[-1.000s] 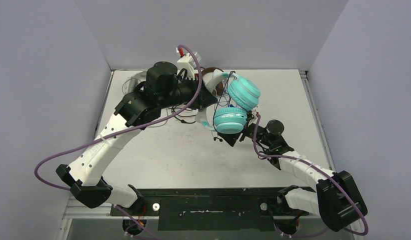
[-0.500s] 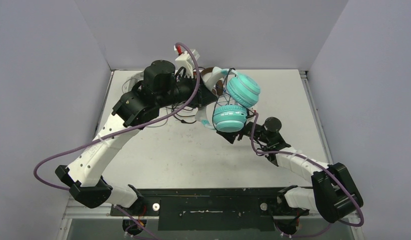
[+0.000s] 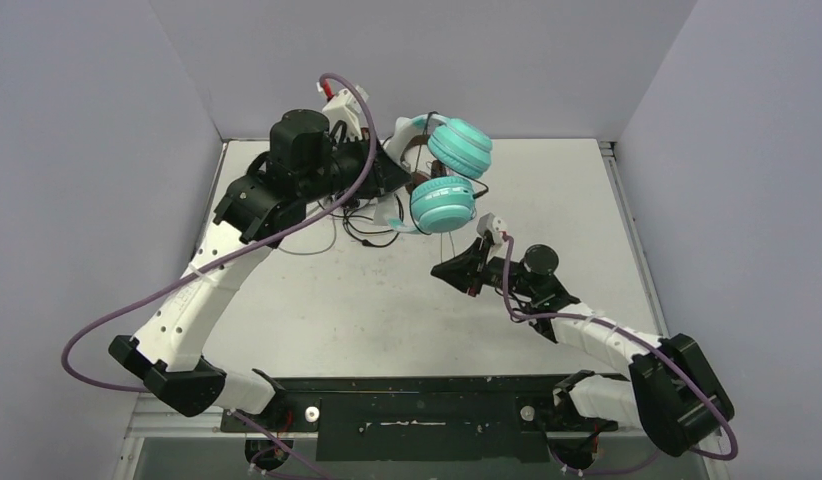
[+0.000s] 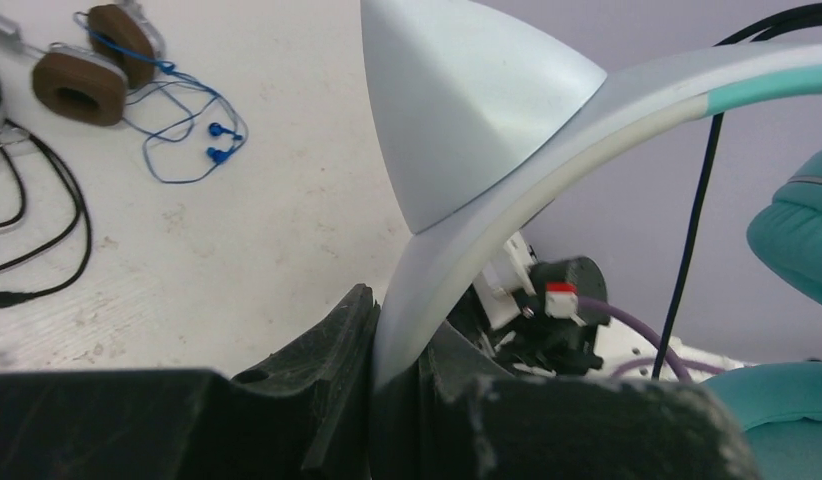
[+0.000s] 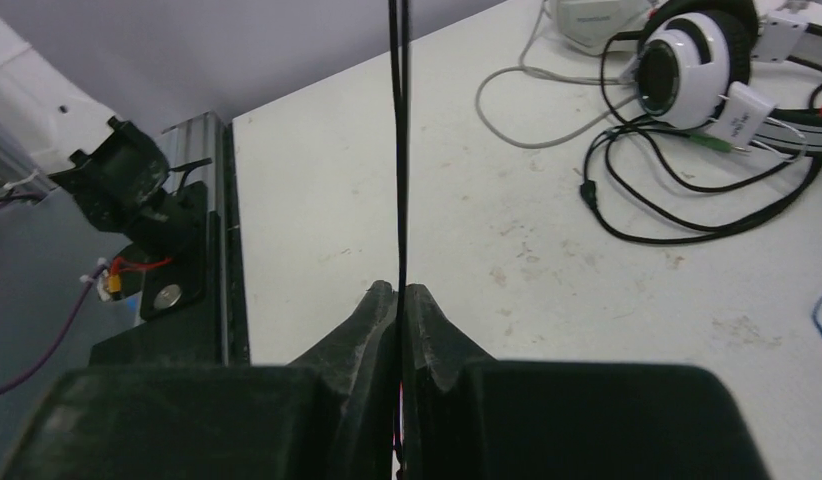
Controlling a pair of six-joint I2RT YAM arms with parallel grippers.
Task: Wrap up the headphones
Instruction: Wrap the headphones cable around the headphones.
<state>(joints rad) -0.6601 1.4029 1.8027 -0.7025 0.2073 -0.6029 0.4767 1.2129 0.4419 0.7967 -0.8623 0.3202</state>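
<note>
My left gripper (image 3: 390, 176) holds the light teal headphones (image 3: 443, 204) in the air over the back of the table. It is shut on their white band (image 4: 507, 170), which stands between the jaws of the left gripper (image 4: 392, 340). A thin black cable (image 5: 398, 150) hangs down from the ear cups. My right gripper (image 3: 451, 268) sits just below and in front of the lower cup. In the right wrist view the right gripper (image 5: 399, 295) is shut on that cable, which runs taut and straight up.
Brown headphones (image 4: 82, 75) with a blue cable (image 4: 187, 130) lie on the table. Black-and-white headphones (image 5: 687, 65) with a loose black cable (image 5: 667, 200) and pale grey headphones (image 5: 597, 20) with a grey cable (image 5: 507, 120) lie at the back left.
The right gripper has shut on the black cable below and in front of the cups. The left arm has carried the teal headphones to the back left.
</note>
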